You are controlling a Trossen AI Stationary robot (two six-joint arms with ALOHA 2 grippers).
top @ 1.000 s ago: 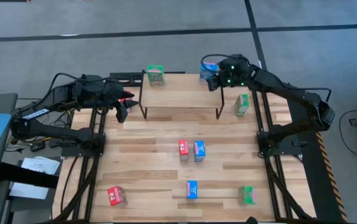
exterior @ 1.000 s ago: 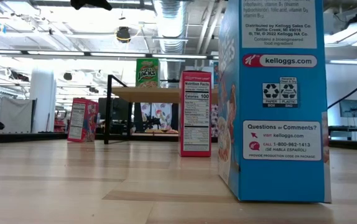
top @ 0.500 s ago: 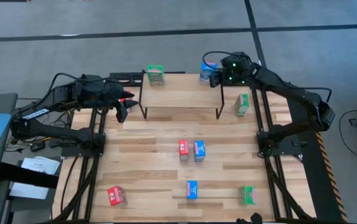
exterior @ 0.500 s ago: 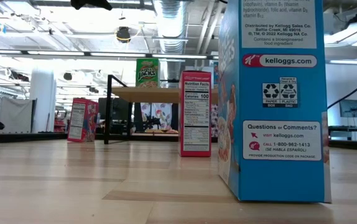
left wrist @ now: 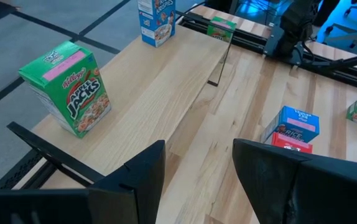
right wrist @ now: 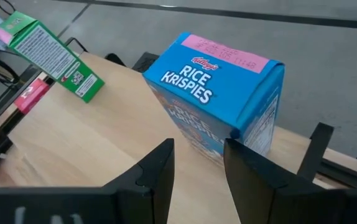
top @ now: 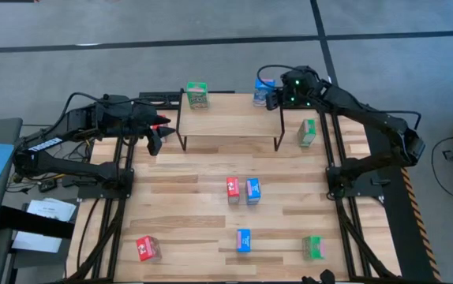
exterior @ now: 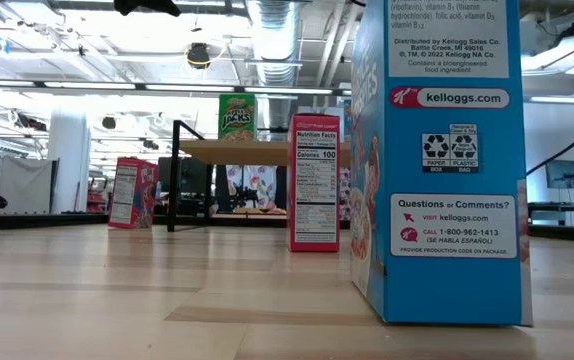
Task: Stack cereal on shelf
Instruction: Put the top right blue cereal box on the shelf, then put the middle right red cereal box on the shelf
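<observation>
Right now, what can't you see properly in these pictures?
- Low view: the big blue cardboard cereal box is cut off by the top edge and hides the table's right side behind it.
- Low view: only the tip of the left gripper shows.
- High view: print on the small red cereal box is too small to read.
- Right wrist view: the blue Rice Krispies box has its base hidden behind the dark fingers.

A large slatted wooden tabletop (top: 195, 197) is seen set on a grey floor (top: 92, 28) crossed by dark lines. White papers (top: 49, 213) are laid beside it. In the low view, ceiling ducting (exterior: 277, 25) and strip lights (exterior: 87, 85) are shown.
</observation>
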